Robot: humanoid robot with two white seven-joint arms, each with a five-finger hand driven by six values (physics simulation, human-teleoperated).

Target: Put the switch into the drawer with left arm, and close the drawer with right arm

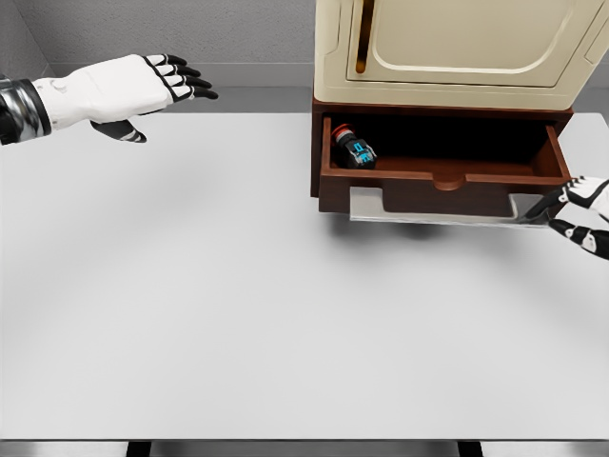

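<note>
The switch (357, 149), a small black device with red and blue parts, lies inside the open brown drawer (442, 181) at its left end. My left hand (171, 86) hovers over the table's far left, fingers spread and holding nothing, well clear of the drawer. My right hand (579, 211) comes in at the right edge, its fingers relaxed beside the drawer's front right corner, close to the grey handle plate (433, 209); I cannot tell whether it touches.
A cream cabinet (457, 48) with a door sits on top of the drawer unit at the back right. The white table (238, 314) stretches wide in front and to the left.
</note>
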